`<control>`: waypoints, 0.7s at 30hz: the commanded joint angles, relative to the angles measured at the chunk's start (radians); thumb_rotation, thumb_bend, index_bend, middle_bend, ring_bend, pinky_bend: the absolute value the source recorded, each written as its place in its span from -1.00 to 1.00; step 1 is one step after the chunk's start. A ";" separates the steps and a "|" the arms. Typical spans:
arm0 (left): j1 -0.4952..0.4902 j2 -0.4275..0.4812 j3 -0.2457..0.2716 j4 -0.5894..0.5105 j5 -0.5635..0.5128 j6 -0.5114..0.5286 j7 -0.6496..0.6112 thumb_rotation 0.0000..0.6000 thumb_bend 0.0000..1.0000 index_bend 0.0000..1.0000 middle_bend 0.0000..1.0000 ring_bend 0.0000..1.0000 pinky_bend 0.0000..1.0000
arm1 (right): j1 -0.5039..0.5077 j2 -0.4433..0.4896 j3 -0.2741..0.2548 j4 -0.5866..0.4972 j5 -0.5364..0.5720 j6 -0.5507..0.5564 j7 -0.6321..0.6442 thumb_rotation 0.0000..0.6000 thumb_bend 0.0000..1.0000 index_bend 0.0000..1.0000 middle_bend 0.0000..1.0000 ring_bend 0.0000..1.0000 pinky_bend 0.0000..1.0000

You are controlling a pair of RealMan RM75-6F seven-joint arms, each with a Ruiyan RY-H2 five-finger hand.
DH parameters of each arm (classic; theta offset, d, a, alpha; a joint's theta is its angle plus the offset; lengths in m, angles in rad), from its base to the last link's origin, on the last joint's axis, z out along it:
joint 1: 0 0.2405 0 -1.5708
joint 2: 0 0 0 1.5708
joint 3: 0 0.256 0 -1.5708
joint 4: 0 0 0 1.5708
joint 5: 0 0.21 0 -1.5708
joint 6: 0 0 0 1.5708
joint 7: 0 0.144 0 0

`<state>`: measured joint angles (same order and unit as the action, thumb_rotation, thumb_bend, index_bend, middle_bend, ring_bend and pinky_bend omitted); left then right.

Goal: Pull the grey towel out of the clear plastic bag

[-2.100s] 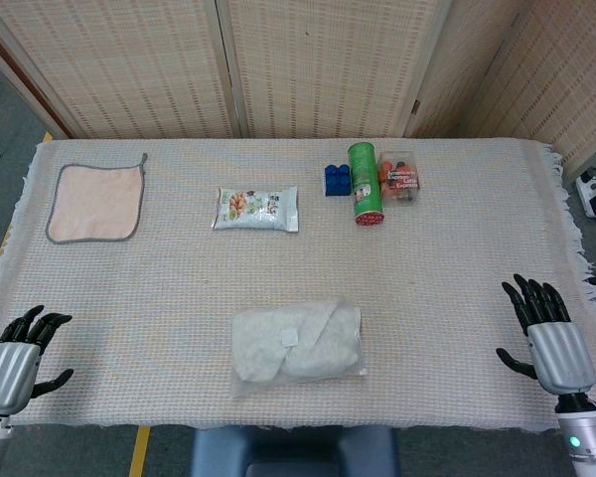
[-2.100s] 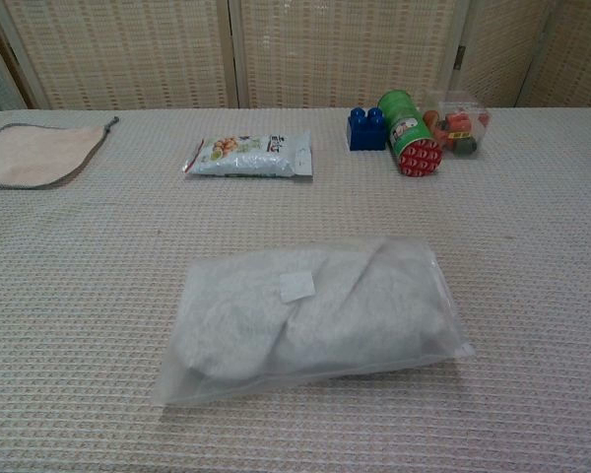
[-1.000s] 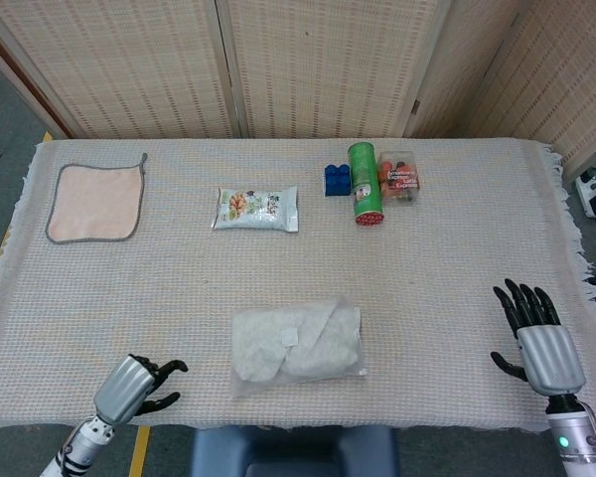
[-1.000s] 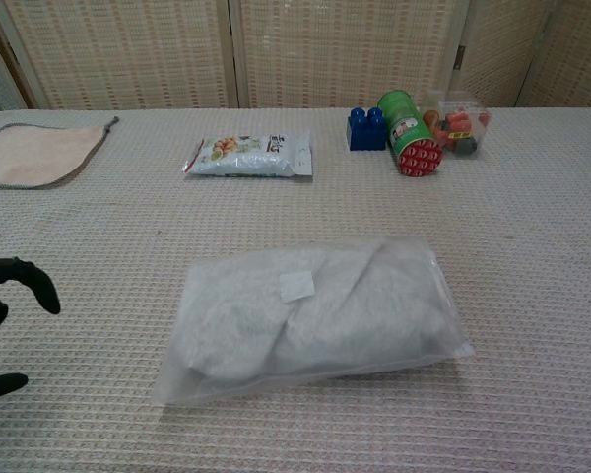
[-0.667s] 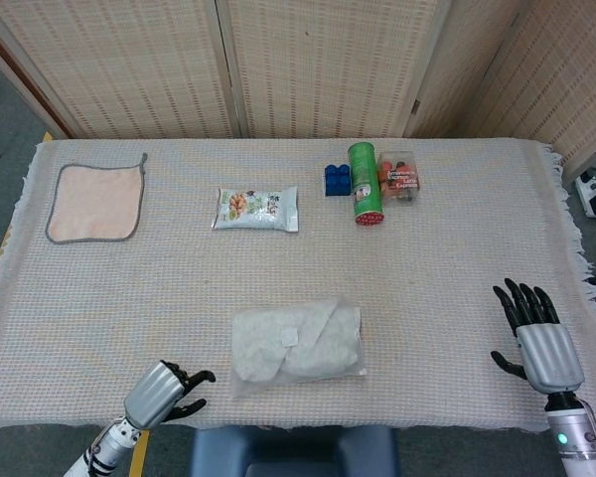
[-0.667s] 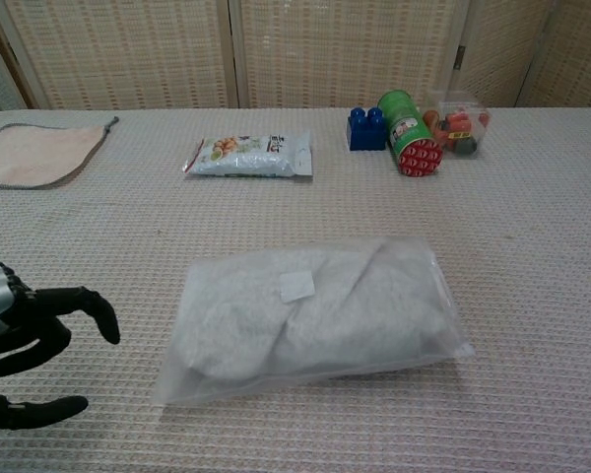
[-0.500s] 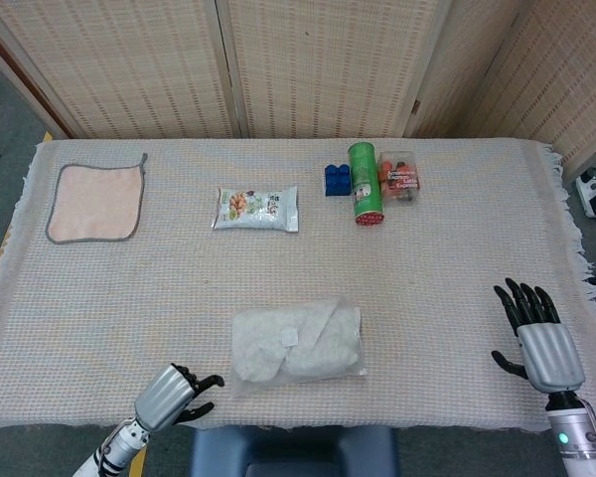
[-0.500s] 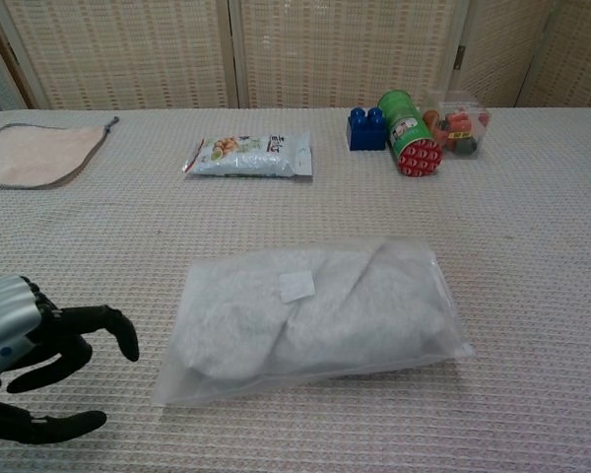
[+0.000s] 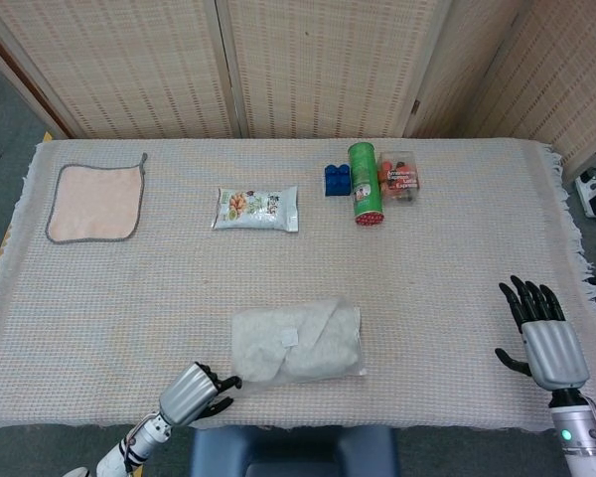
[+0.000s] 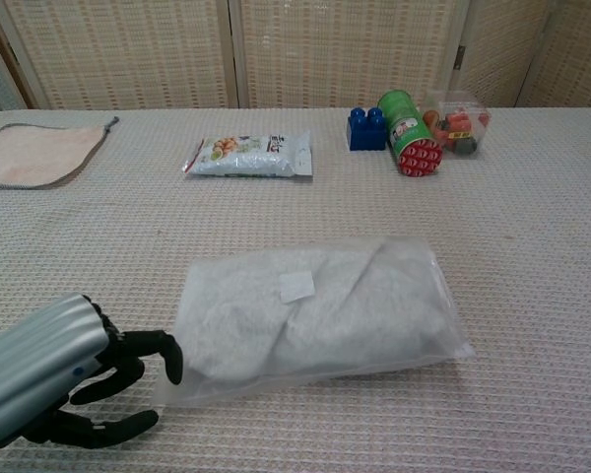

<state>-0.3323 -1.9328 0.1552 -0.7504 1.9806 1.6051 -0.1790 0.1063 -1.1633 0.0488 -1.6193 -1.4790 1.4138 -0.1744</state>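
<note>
The clear plastic bag [image 9: 297, 344] [image 10: 315, 316] lies flat near the table's front edge, with the grey towel [image 9: 308, 338] [image 10: 325, 305] folded inside it and a small white label on top. My left hand [image 9: 197, 392] [image 10: 69, 379] sits at the bag's front left corner, fingers apart, fingertips at the bag's edge; it holds nothing. My right hand [image 9: 542, 334] hovers far to the right near the table's edge, fingers spread and empty, and does not show in the chest view.
At the back stand a blue block [image 9: 337, 179] [image 10: 364, 129], a green can [image 9: 365, 185] [image 10: 408, 132] and a clear box of small items [image 9: 400, 176] [image 10: 459, 123]. A snack packet [image 9: 257, 209] [image 10: 248, 155] lies mid-back. A peach cloth [image 9: 94, 203] [image 10: 32, 155] lies far left.
My left hand has swept rightward along the front edge, reaching the bag's left corner. The right hand has barely shifted. The bag has not moved.
</note>
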 commanded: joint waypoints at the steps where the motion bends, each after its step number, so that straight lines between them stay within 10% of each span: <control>1: -0.007 -0.019 0.001 0.029 -0.009 0.008 -0.006 1.00 -0.36 0.04 1.00 1.00 1.00 | 0.001 0.003 0.000 -0.002 0.002 -0.003 0.003 1.00 -0.78 -1.00 -1.00 -1.00 -1.00; 21: -0.027 -0.091 0.025 0.147 -0.040 0.061 -0.060 1.00 0.02 0.31 1.00 1.00 1.00 | 0.010 0.013 -0.012 -0.015 0.004 -0.030 0.006 1.00 -0.78 -1.00 -1.00 -1.00 -1.00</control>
<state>-0.3584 -2.0219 0.1792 -0.6049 1.9421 1.6654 -0.2375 0.1163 -1.1499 0.0368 -1.6343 -1.4750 1.3842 -0.1679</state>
